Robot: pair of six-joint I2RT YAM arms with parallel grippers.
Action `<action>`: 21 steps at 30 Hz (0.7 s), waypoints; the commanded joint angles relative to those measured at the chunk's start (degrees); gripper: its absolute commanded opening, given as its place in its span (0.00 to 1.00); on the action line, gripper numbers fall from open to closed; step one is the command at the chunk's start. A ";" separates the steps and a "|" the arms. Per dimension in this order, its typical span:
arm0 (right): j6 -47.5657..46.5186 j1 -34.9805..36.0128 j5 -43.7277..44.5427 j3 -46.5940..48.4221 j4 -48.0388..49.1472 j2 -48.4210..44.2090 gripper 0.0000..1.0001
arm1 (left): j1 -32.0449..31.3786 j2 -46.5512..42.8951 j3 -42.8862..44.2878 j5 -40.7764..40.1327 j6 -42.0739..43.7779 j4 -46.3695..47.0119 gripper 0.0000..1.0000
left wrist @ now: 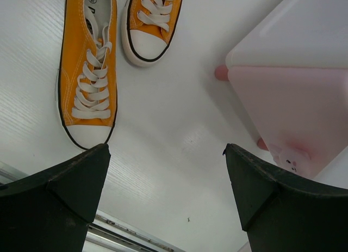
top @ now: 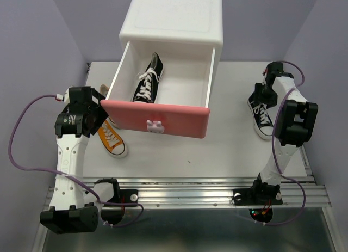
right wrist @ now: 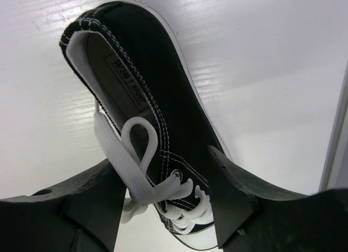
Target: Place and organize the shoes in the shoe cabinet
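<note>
Looking at your right gripper (right wrist: 163, 160), it's hanging open over the black canvas lace-up sneaker (right wrist: 147, 72) on the white table (top: 217, 148) right of the white boxy shoe cabinet (top: 174, 18), with fingers either side of the laced middle, though you can't tell if the pads touch it. Your left gripper (left wrist: 166, 151) is wide open too, holding nothing, above bare table just beside the two orange canvas sneakers (left wrist: 87, 72) left of the cabinet. Its darker pink top drawer (top: 125, 113) is pulled out, with the other black sneaker (top: 148, 80) lying inside.
</note>
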 commanded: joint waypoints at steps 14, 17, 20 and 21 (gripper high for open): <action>1.27 -0.17 -1.98 -3.23 1.12 -1.36 0.12 | 0.31 0.14 -0.42 0.08 1.09 1.29 0.99; 3.90 -0.17 -3.12 -1.03 0.41 -2.23 0.01 | 0.31 0.23 0.19 -0.01 1.09 1.12 0.99; 9.44 -0.17 -6.17 3.09 1.46 -5.65 0.01 | 0.39 0.23 0.89 0.25 0.83 0.59 0.99; 11.19 -0.17 -8.63 3.97 2.34 -6.88 0.01 | 0.31 0.14 1.07 0.17 0.65 0.59 0.99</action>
